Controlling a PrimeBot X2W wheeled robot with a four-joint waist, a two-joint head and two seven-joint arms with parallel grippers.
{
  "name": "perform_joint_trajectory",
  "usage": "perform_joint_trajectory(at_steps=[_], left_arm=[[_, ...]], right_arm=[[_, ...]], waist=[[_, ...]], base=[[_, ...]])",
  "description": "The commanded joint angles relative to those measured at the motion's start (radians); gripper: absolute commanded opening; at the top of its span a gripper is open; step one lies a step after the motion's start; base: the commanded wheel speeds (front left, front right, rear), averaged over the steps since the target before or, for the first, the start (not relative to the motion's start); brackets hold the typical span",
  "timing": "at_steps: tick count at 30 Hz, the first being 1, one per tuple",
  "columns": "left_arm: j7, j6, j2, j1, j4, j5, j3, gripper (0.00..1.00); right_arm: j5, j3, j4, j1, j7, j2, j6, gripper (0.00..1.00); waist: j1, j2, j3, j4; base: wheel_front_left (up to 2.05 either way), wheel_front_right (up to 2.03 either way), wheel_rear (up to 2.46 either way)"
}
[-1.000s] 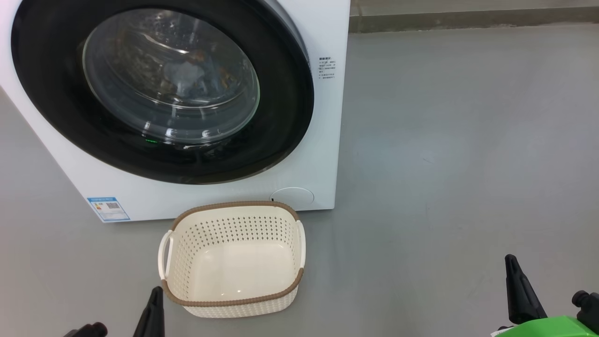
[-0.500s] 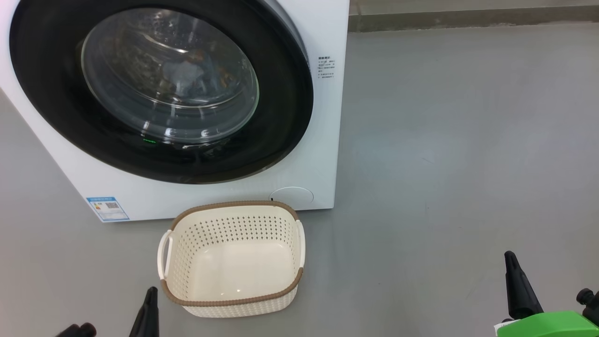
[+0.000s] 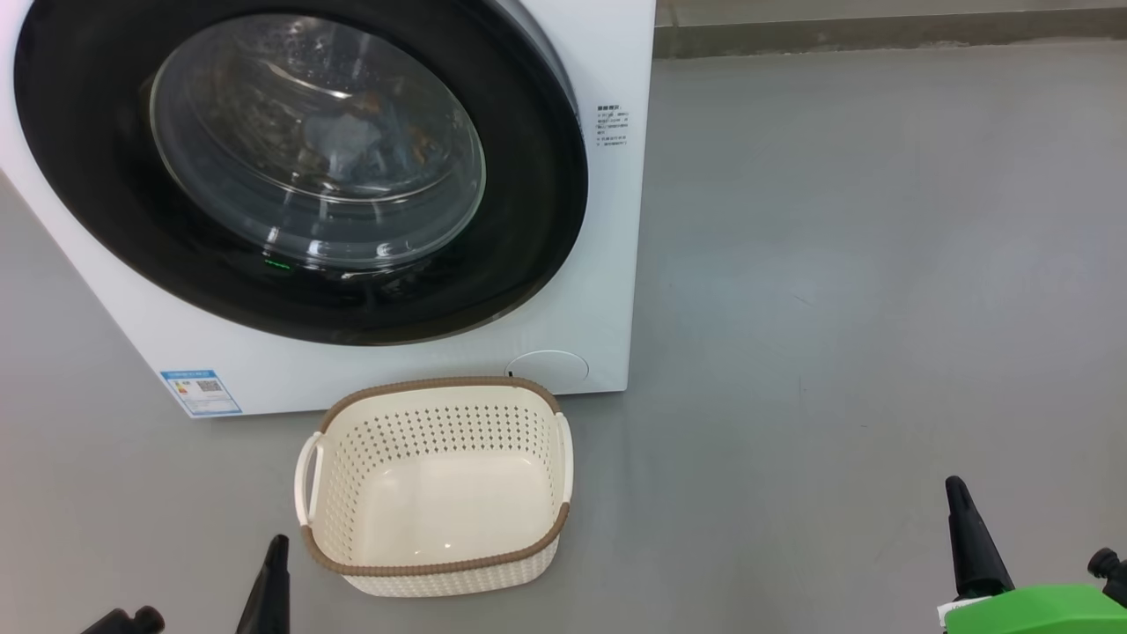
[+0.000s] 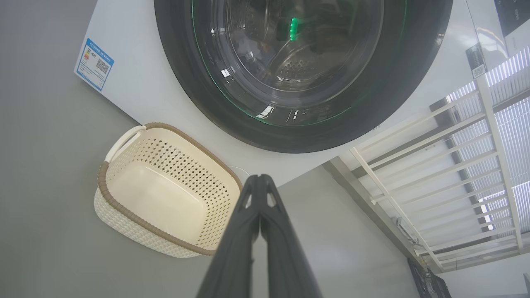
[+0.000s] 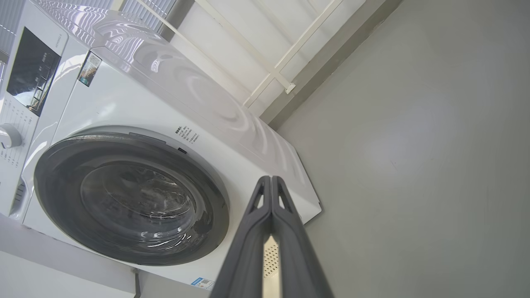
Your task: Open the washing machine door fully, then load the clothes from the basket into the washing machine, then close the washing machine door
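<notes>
The washing machine [image 3: 607,264] stands at the upper left, its door [image 3: 528,176] shut flat against the front. Behind the glass, blurred clothes [image 3: 352,145] lie in the drum, pale blue with orange bits. On the floor in front sits the basket [image 3: 440,385], with nothing inside. My left gripper [image 3: 275,550] is shut and holds nothing, low beside the basket's left front corner. My right gripper [image 3: 955,493] is shut too, far to the right over bare floor. The left wrist view has the left gripper [image 4: 258,178] pressed shut, with the basket [image 4: 136,231] and door [image 4: 186,82] beyond. In the right wrist view the right gripper [image 5: 270,179] points toward the door [image 5: 62,165].
Grey floor [image 3: 836,264] stretches to the right of the machine up to a wall base [image 3: 880,35]. A blue label sticker [image 3: 201,392] marks the machine's lower left front. A white railing [image 4: 434,165] stands beyond the machine's right side.
My left gripper has drifted a little to the left at the bottom edge. The door, basket and right gripper stand as before, apart from a slight camera shift.
</notes>
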Motion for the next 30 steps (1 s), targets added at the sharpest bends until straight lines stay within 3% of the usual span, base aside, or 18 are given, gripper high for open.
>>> perform_joint_trajectory(at_steps=[1, 30], left_arm=[[0.004, -0.001, 0.016, -0.055, -0.017, -0.027, 0.025, 0.0], [0.086, -0.002, 0.019, -0.092, 0.002, -0.313, 0.071, 0.0]], right_arm=[[0.031, 0.018, -0.021, -0.051, 0.009, -0.012, -0.003, 0.0], [0.347, 0.034, 0.006, -0.082, 0.091, -0.016, -0.004, 0.0]], waist=[[-0.0001, 0.0, 0.0, 0.0], [-0.0001, 0.0, 0.005, -0.004]], base=[[0.0, 0.0, 0.0], [0.0, 0.0, 0.0]])
